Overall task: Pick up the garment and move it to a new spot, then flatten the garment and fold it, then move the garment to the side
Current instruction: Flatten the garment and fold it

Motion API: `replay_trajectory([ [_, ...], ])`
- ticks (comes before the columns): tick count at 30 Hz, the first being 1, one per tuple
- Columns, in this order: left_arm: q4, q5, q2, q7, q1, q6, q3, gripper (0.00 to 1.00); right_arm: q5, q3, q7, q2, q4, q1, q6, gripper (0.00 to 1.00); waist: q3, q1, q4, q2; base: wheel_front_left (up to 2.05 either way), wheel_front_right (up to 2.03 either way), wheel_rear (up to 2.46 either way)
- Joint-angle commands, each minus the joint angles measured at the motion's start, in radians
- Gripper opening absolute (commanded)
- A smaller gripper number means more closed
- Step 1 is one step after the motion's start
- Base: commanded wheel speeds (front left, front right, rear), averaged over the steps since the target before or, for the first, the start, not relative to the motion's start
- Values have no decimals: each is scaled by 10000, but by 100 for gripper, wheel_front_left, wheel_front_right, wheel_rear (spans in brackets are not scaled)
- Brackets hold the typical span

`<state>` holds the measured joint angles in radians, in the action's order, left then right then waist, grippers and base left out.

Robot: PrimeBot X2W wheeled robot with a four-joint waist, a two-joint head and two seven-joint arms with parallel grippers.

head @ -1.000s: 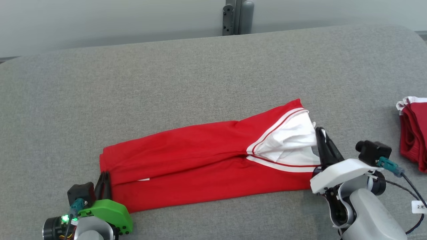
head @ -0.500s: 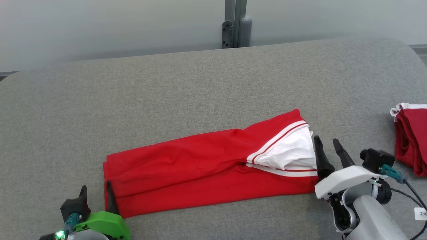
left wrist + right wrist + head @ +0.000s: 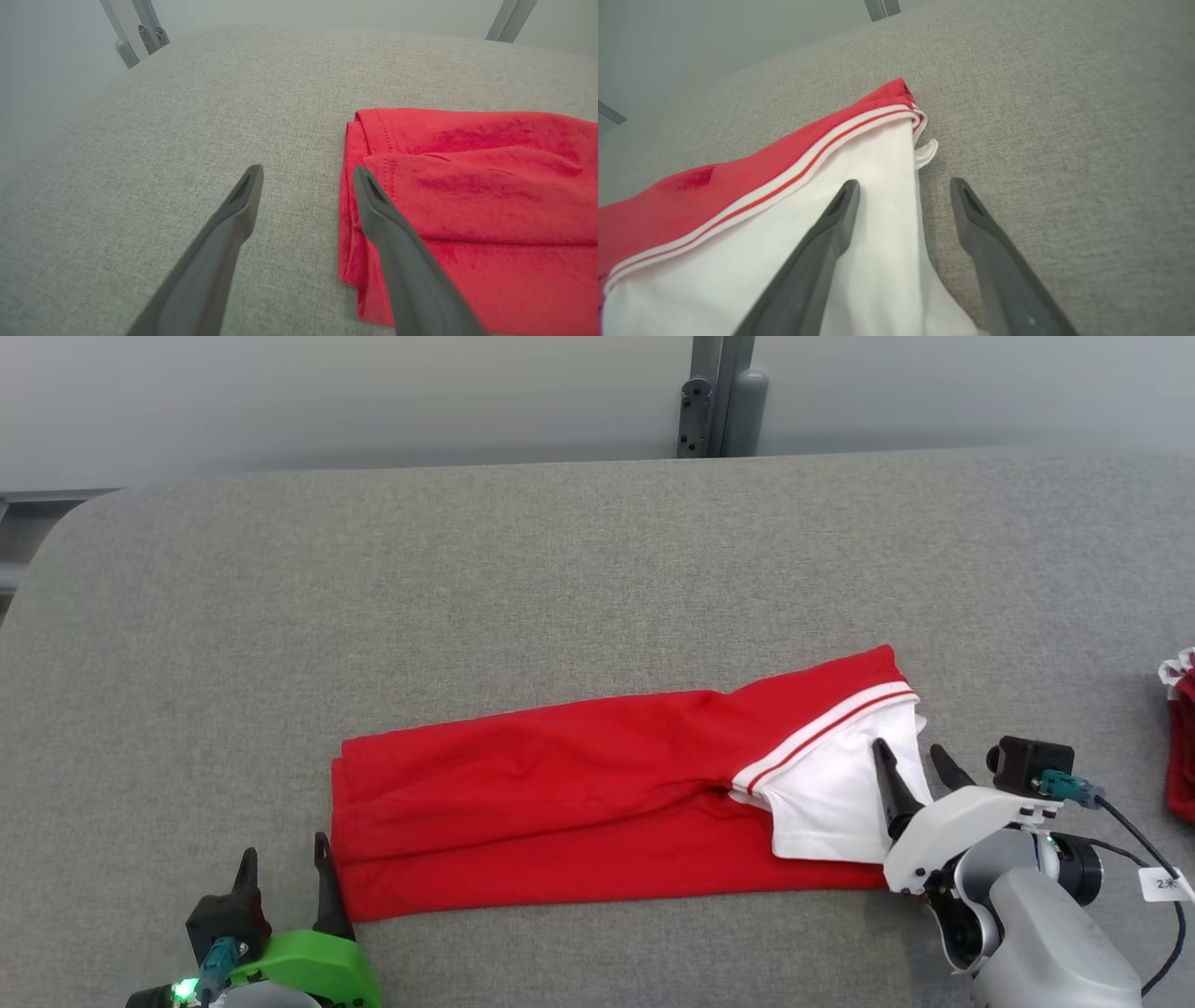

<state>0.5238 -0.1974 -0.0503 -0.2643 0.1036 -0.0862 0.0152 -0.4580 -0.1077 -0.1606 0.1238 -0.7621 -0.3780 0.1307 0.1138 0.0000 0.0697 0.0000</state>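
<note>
A red garment (image 3: 579, 793) with a white lining and white-striped band lies folded lengthwise across the grey cushion (image 3: 560, 579). My left gripper (image 3: 285, 863) is open at the garment's lower left corner, its fingers empty; in the left wrist view the red hem (image 3: 420, 186) lies just right of the gripper (image 3: 306, 172). My right gripper (image 3: 910, 761) is open at the white end (image 3: 831, 793), straddling the cloth's edge. In the right wrist view one finger sits over the white lining (image 3: 878, 210) and the other over bare cushion, with the gripper (image 3: 903, 186) holding nothing.
Another red and white garment (image 3: 1181, 737) lies at the right edge of the cushion. A grey metal post (image 3: 714, 401) stands behind the far edge. A cable with a white tag (image 3: 1162, 885) hangs from the right wrist.
Both grippers have opened and let go of the garment, which now lies flat. The head camera has shifted, sliding the whole scene rightward.
</note>
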Motion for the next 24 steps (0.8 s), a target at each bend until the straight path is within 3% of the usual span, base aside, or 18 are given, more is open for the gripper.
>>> replay_trajectory([
  [1, -29, -95, -17, 8, 79, -66, 47, 100, -40, -82, 117, -31, -235, -164, -1, 100, 173, 0, 186, 0, 0, 0, 0],
  [5, -11, -212, -16, 8, 157, -143, 145, 100, -110, -420, 288, -32, -908, -290, -2, 100, 320, 0, 293, 0, 0, 0, 0],
  [6, -16, -242, -16, 8, 186, -157, 177, 100, -276, -505, 339, -99, -1046, -285, -2, 67, 352, 0, 319, 0, 0, 0, 0],
  [7, -21, -257, -16, 8, 201, -172, 198, 100, -384, -595, 403, -163, -1150, -276, -2, 25, 369, 0, 335, 0, 0, 0, 0],
  [8, -8, -276, -16, 8, 216, -178, 220, 100, -525, -775, 503, -211, -1228, -262, 2, 0, 385, 0, 348, 0, 0, 0, 0],
  [14, 37, -290, -17, 8, 269, -218, 205, 100, -1221, -1199, 27, 89, -1249, -392, -11, 0, 394, 0, 278, 0, 0, 0, 0],
  [18, 46, -148, -13, 8, 345, -142, 304, 100, -1254, -914, -601, 578, -1509, -638, -21, 0, 317, 0, 188, 0, 0, 0, 0],
  [24, 120, -173, -24, 8, 282, -134, 301, 100, -993, -312, -1047, 795, -1410, -987, -10, 0, 156, 0, -36, 0, 0, 0, 0],
])
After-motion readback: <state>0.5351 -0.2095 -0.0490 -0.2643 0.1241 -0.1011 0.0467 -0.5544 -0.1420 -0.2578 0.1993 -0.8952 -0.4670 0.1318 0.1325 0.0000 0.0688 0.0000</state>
